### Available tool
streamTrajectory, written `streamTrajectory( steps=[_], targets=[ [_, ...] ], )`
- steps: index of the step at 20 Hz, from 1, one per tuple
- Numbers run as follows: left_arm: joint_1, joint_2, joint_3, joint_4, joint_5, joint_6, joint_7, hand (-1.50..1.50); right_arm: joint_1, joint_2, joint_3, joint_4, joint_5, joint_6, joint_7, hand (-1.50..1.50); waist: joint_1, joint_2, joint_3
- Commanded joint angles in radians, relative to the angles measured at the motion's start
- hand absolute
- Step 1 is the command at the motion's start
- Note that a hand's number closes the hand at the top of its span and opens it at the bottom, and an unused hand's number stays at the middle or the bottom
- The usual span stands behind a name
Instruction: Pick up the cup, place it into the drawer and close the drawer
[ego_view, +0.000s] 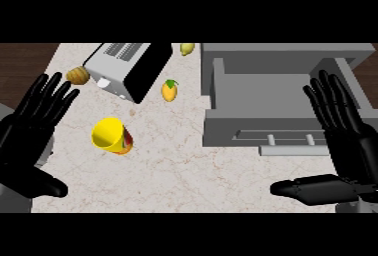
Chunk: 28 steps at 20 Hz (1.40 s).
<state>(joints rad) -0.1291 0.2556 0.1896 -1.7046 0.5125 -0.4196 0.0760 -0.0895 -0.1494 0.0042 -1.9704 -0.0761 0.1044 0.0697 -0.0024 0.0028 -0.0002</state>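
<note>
Counter edge: the pale, veined marble counter (192, 170) ends at the frame's upper left against a dark wooden strip (22, 56).
Open room: you have bare marble across the lower centre, between the yellow cup (111, 136) and the grey drawer (229, 125).
Cup place: left of centre, apart from everything else, just right of your left hand (33, 127).
Cup axis: the round yellow mouth faces up and to the upper left, and the red-orange patterned wall shows at its lower right, so the long axis slants between those corners.
Drawer: a matte, box-shaped tray, pulled open at the right. Its flat front faces the lower edge and carries a bar handle (284, 136).
Left hand: black and glossy at the left edge, fingers straight and spread, holding nothing.
Right hand (343, 132): at the right edge over the drawer's right side, fingers straight and spread, thumb out toward centre.
Crowded side: at upper left you have a silver and black boxy toaster (129, 67), a brown scaly cone (78, 76) beside it, an orange oval fruit (170, 90) and a yellow-green fruit (187, 48).
</note>
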Motion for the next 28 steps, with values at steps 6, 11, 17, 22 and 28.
streamTrajectory(
  steps=[6,11,17,22,28],
  targets=[
    [-0.089,0.063,0.071,0.416,-0.118,-0.136,-0.208,-1.5,-0.027,0.002,-0.024,0.095,0.017,0.032,-0.072,-1.5,-0.003,0.0,0.0],
    [-0.17,0.034,0.038,0.574,-0.221,-0.078,-0.259,-1.5,-0.105,-0.045,-0.084,0.048,-0.064,0.069,0.034,-1.5,-0.004,-0.001,0.0],
    [-0.189,0.067,0.044,0.849,-0.368,-0.091,-0.504,-1.5,-0.172,-0.018,-0.073,0.109,-0.002,0.024,0.005,-1.5,-0.006,0.001,-0.001],
    [-0.24,0.098,0.04,1.082,-0.441,-0.122,-0.675,-1.5,-0.159,-0.046,-0.108,0.064,-0.056,0.051,0.073,-1.5,-0.011,0.001,-0.001],
    [-0.337,0.089,0.029,1.355,-0.544,-0.04,-0.891,-1.5,-0.16,-0.03,-0.082,0.074,-0.012,0.042,0.048,-1.5,-0.018,0.004,-0.002]
  ],
)
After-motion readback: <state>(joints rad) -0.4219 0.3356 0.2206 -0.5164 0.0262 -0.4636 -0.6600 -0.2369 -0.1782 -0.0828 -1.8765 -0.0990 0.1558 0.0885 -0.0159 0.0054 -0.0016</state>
